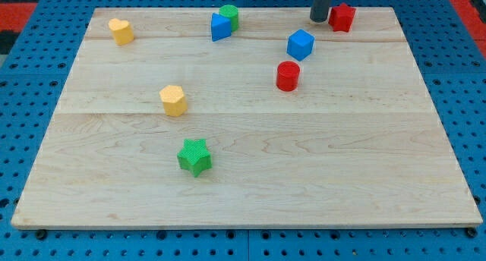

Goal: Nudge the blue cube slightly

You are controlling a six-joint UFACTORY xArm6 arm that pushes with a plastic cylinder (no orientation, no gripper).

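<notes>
Wooden board: my tip, bare and holding nothing, sits near the blue cube, approach apparently pending, needing only a short push toward the view's bottom-left.

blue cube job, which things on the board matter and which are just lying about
In the job: blue cube; my tip, up and to the view's right of it.

Lying about: red star, red cylinder, blue wedge, green cylinder, green star, two yellow blocks.

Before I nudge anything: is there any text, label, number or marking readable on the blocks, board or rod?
None: no text, label, number or sign is visible anywhere.
The blue cube, the other blocks, the wooden board and the rod down to my tip are all plain.
</notes>
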